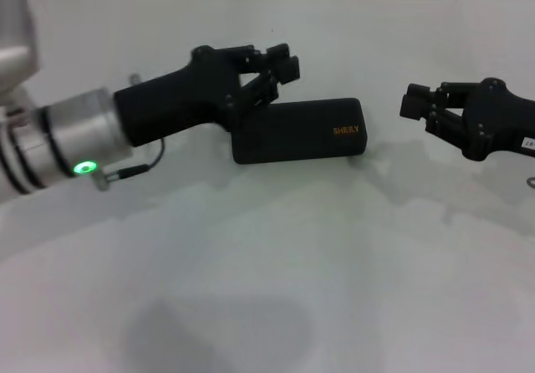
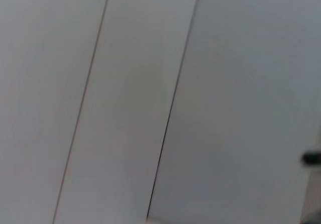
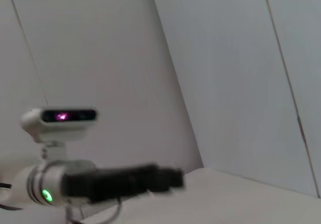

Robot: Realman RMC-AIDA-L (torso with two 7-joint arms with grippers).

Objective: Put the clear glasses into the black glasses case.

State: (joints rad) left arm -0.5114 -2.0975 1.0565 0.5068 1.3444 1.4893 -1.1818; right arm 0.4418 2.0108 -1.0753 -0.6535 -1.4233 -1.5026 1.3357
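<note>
On the head view I see the black glasses case [image 1: 298, 130] lying closed on the white table [image 1: 267, 264], and the left gripper [image 1: 272, 70] hangs just above the end of it that is away from the orange lettering, the fingers close together around nothing. The right gripper [image 1: 415, 103] hovers on the other side, a little apart from the lettered end; it is nearly closed, around nothing. The clear glasses I cannot find in any view.
</note>
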